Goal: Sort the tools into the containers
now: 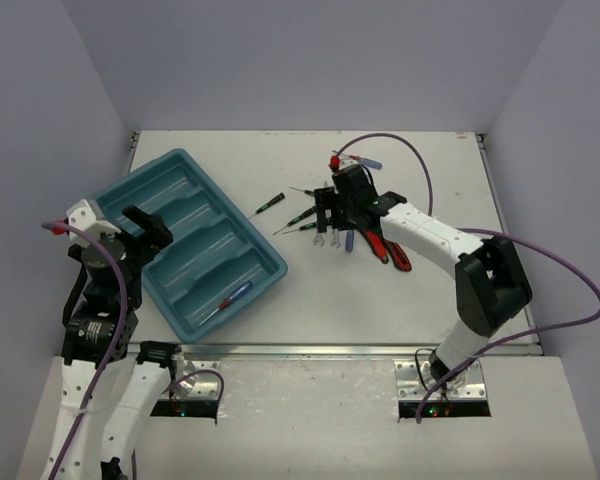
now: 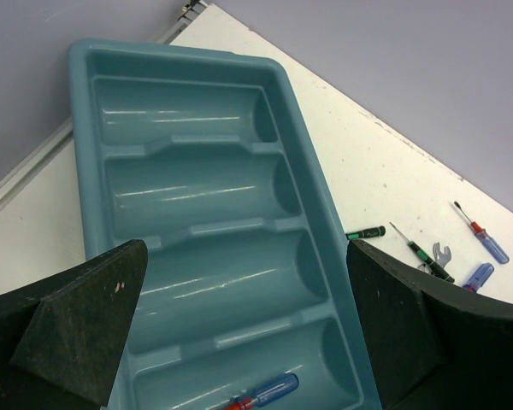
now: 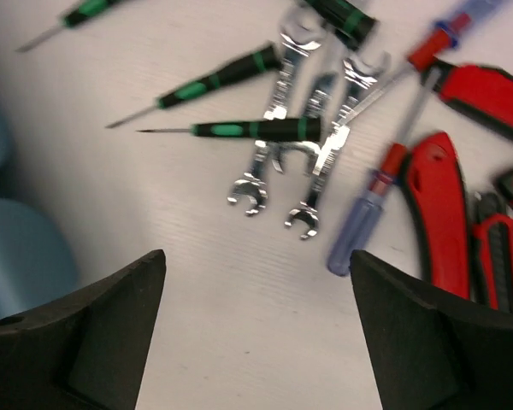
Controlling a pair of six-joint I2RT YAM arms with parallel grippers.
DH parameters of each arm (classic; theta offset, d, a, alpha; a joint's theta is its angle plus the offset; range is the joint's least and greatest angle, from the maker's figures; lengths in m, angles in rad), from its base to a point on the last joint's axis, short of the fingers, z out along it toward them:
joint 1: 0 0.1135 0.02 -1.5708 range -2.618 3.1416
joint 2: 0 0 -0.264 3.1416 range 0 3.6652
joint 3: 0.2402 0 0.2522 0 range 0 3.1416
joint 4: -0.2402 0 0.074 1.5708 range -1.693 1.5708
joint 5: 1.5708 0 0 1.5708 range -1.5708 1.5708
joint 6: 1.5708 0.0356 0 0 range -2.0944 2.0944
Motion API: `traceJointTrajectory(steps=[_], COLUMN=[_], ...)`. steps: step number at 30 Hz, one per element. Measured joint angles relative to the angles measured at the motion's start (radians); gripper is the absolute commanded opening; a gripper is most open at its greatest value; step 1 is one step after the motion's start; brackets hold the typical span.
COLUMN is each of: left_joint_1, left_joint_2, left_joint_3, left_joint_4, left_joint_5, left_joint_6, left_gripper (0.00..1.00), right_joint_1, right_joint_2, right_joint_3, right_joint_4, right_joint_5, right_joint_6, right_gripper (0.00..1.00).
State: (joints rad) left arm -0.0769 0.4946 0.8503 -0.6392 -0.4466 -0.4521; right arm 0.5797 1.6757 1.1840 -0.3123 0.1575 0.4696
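Right wrist cam: right tool (image 3: 256,260) jaws apart, empty, so we centre on one wrench (image 3: 280,85), avoiding black screwdriver (image 3: 256,130) lying across it.

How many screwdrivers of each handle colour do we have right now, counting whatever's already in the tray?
Blue-and-red screwdrivers: 4 (1 in the tray, 3 on the table)
Black-and-green screwdrivers: 4 (all on the table)
Total: 8
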Motion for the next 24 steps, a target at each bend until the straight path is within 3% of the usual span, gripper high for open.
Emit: traceJointTrajectory(steps=[2, 13, 24], left_joint_1=[0.0, -0.004, -0.009], left_joint_2=[0.0, 0.0, 0.001], left_joint_3=[-0.002, -0.009, -0.014], left_joint_4=[0.005, 0.031, 0.037], left_joint_5=[0.017, 0.086, 0.112], left_joint_6=[0.005, 0.027, 0.033], left_gripper=[1.0, 1.0, 1.0], right_joint_1=[-0.008, -0.049, -0.1], right_joint_2=[0.035, 0.181, 0.24], right_joint_3=[-0.009, -0.02, -0.026], right_joint_4=[-0.013, -0.022, 0.005], right_joint_5=[0.066, 0.205, 0.179], right_joint_6=[0.053, 0.183, 0.218], right_gripper=[0.53, 0.51, 0.36])
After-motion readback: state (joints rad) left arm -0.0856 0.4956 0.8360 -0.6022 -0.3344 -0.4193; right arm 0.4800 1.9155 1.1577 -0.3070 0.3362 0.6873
